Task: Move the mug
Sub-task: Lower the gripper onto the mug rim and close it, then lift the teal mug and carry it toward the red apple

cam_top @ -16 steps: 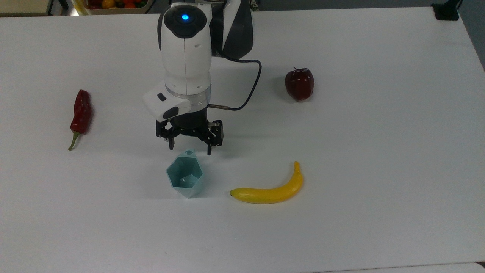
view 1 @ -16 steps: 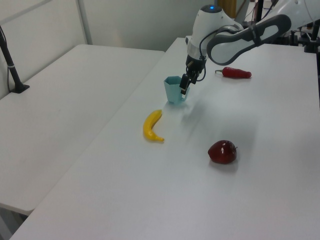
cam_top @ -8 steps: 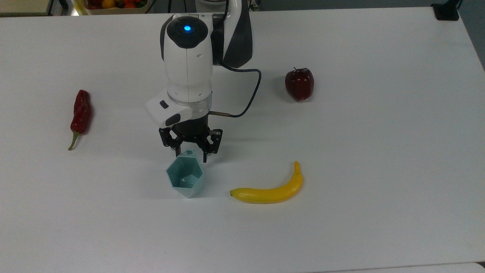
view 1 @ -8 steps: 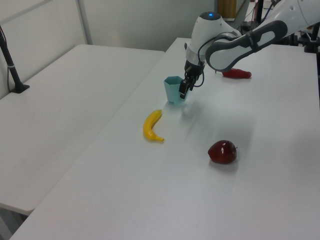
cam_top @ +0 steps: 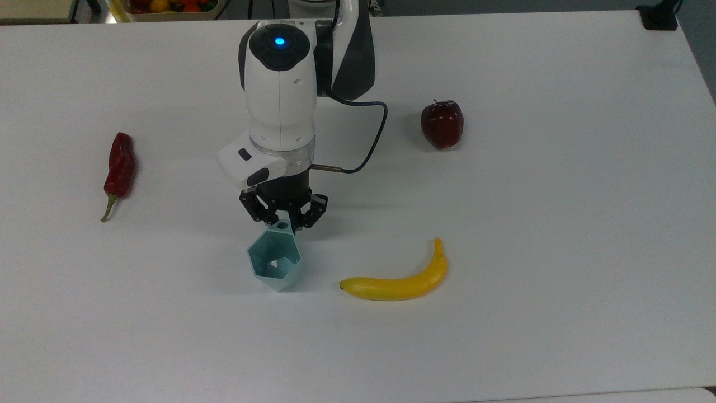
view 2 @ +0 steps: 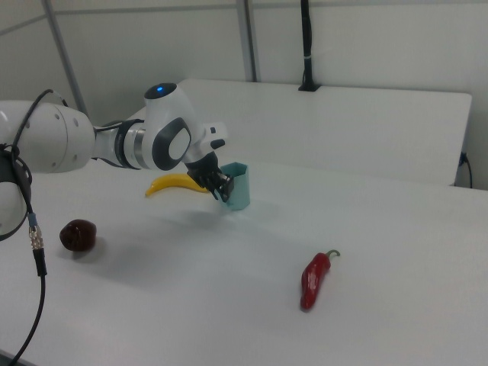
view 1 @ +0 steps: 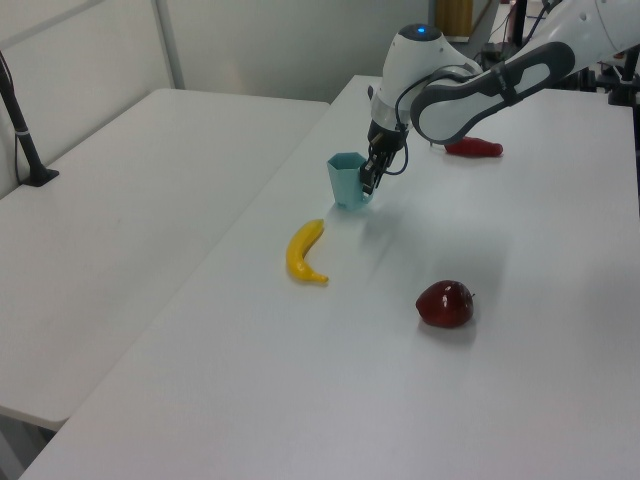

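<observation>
The mug, a pale teal faceted cup with a hexagonal rim, stands upright on the white table, its small holed tab handle pointing toward the arm. My gripper points down at the mug's far rim, with its black fingers drawn in against both sides of the tab. In the left view the gripper sits against the mug on the left view's right. In the right view the gripper touches the mug on the right view's left.
A yellow banana lies just to the top view's right of the mug. A dark red apple sits farther back right, and a red chili pepper lies at the left. A bin of fruit stands beyond the table's far edge.
The gripper came down toward the mug and its fingers went from wide open to closed on the tab handle. The mug shifted slightly.
</observation>
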Available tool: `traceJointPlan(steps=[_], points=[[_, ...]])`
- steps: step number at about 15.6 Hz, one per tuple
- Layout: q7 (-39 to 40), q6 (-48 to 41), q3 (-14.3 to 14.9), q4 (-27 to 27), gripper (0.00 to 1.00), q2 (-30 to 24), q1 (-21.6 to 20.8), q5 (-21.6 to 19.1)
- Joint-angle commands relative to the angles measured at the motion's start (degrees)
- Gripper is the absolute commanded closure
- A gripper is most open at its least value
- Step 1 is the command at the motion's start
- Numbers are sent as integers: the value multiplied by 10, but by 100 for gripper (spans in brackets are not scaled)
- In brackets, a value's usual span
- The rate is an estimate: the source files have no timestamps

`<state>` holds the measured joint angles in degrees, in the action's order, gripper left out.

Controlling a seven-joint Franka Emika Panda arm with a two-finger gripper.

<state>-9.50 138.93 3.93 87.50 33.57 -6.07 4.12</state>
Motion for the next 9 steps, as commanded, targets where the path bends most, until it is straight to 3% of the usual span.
traceJointPlan(steps=[1,5,9], points=[[-10,6,5,-5,100,-10,-6,12],[-11,2,5,36,100,-60,-7,25],[-13,2,5,137,100,-161,-7,34]])
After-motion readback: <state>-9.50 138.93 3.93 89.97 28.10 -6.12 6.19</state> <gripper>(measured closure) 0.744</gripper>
